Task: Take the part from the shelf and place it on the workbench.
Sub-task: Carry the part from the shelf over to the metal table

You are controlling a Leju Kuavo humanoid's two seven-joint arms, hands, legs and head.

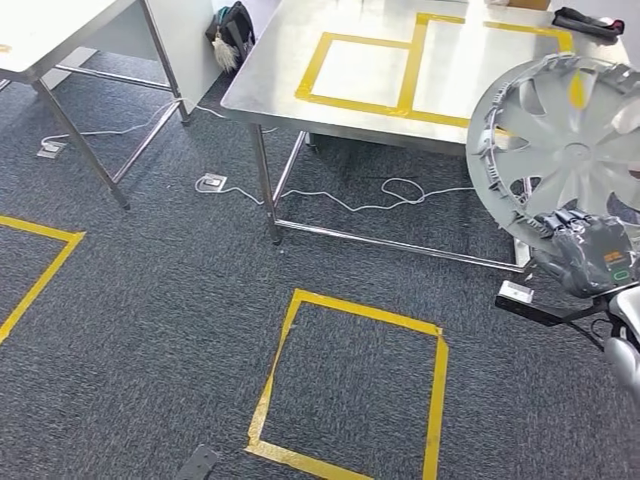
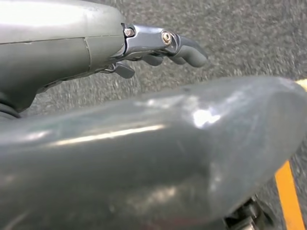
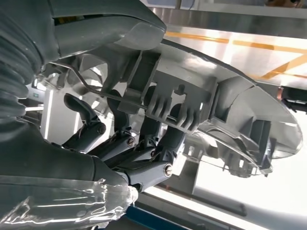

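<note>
- Right hand point(image 1: 585, 250), at the right edge of the head view, grips the lower rim of the hubcap point(image 1: 562, 140); its back is wrapped in clear film.
- In the right wrist view the dark fingers point(image 3: 145, 143) curl up behind the hubcap's ribbed inner rim point(image 3: 188, 105) and the thick thumb lies over the outer side, so the part is clamped between them.
- Hubcap is held upright, tilted a little, face toward the camera, in the right third of the head view; it overlaps the near right corner of the workbench point(image 1: 362, 85) in the picture, but whether it touches the bench cannot be told.
- Workbench fills the upper middle of the head view: a steel top marked with yellow tape rectangles point(image 1: 362, 70), on thin steel legs.
- On the carpet in front of it, lower middle, lies a yellow tape square point(image 1: 351, 390).
- White cable point(image 1: 355, 195) trails across the floor under the bench, from a floor socket point(image 1: 211, 183) left of the bench leg.
- Second table point(image 1: 53, 35) stands at upper left, with a dark bag point(image 1: 234, 30) on the floor between the two tables.
- More yellow tape point(image 1: 38, 270) runs along the left edge.
- Left hand point(image 2: 159, 48) hangs over grey carpet in the left wrist view; its fingers are slightly curled, apart, and hold nothing.
</note>
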